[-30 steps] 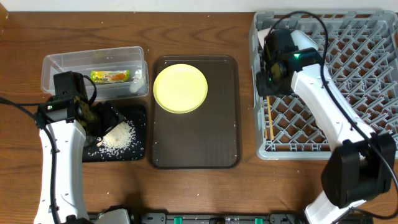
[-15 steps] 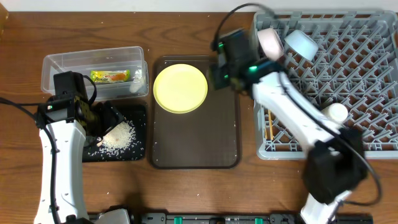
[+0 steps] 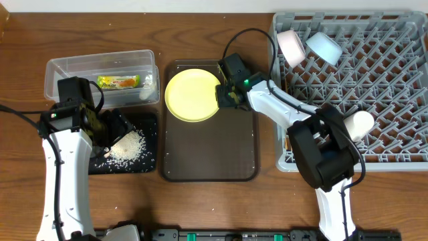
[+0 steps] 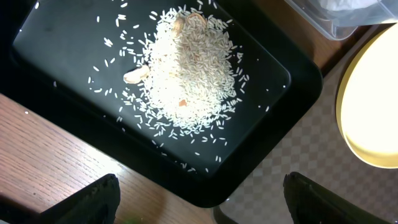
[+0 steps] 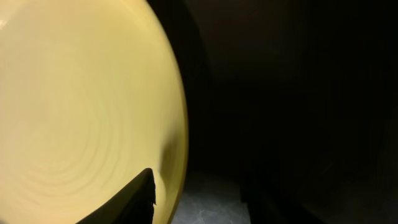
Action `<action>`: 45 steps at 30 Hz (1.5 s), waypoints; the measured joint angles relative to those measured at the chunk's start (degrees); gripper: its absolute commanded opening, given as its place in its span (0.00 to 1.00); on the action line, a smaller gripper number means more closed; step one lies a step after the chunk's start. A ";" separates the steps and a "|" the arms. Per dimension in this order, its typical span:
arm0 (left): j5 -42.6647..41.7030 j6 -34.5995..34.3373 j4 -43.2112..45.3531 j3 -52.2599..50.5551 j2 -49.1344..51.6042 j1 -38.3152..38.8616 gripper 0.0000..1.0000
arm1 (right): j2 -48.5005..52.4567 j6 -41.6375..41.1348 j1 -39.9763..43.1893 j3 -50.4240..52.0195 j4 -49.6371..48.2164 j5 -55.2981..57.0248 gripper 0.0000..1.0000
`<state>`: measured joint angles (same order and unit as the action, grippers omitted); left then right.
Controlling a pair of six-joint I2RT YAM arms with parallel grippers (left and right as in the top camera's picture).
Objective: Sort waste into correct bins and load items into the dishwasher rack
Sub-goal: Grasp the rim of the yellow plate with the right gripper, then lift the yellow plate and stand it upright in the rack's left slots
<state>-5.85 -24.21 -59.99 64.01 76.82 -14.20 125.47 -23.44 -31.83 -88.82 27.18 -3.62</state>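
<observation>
Right pincer (image 3: 226, 96): from overhead its fingers are hidden under its own wrist. The wrist view shows one dark fingertip (image 5: 134, 199), cut by the bottom edge, and the other is lost in shadow.
Round yellow plate (image 3: 190, 95): the right rim is covered by that pincer.
Shallow black rectangular tray (image 3: 150, 127): the left end is behind the left arm.
Left pincer (image 4: 202, 205): only the tips show, cut by the bottom edge.
Clear rectangular plastic tub (image 4: 323, 22): only a corner shows, cut by the top edge.
Green-and-yellow snack wrapper (image 3: 119, 82): the print is too small to read.
</observation>
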 measured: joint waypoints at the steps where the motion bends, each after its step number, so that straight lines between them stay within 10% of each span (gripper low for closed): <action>1: 0.00 0.00 -0.02 0.00 0.00 0.00 0.86 | 0.00 -0.07 0.00 0.00 0.09 0.11 0.29; 10: 0.00 0.00 -0.02 0.00 0.00 0.00 0.87 | -0.42 -1.07 0.39 -0.35 5.40 1.88 0.01; 26: 0.02 0.00 -0.02 0.00 0.00 0.00 0.86 | -22.36 10.40 7.65 -0.24 15.85 8.70 0.01; 45: 0.00 0.00 -0.02 0.00 0.00 0.00 0.86 | -34.36 29.59 11.47 -0.24 21.79 52.83 0.01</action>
<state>-5.85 -24.21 -60.01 64.01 76.82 -14.20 91.11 6.15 -20.36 -89.06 48.97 49.21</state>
